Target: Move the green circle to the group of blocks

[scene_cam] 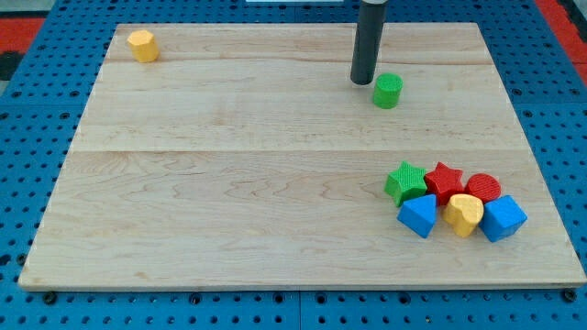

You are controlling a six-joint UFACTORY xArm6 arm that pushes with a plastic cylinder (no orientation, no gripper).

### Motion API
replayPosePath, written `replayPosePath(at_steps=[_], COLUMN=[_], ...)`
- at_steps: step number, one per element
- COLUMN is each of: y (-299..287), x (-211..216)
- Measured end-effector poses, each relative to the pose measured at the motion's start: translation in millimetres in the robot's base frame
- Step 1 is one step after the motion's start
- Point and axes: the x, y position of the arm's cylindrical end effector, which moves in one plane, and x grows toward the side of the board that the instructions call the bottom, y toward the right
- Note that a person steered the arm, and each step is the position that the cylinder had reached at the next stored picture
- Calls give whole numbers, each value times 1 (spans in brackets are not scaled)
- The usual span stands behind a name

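Observation:
The green circle [388, 91] stands on the wooden board [229, 183] near the view's top, right of centre. My tip [363, 82] rests just left of it, a small gap apart. The group of blocks lies at the view's lower right: a green star [406, 181], a red star [444, 181], a red circle [483, 188], a blue block [418, 215], a yellow heart [464, 214] and a blue block [503, 218], all touching or nearly so.
A yellow block [142, 45] sits alone at the board's top left corner. The board lies on a blue perforated table [37, 119].

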Motion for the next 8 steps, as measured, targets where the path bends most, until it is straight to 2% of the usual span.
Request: replayPosePath(at_steps=[1, 2, 4, 5, 7, 8], y=[36, 79, 88, 126, 128, 134], x=[36, 93, 64, 74, 138, 121])
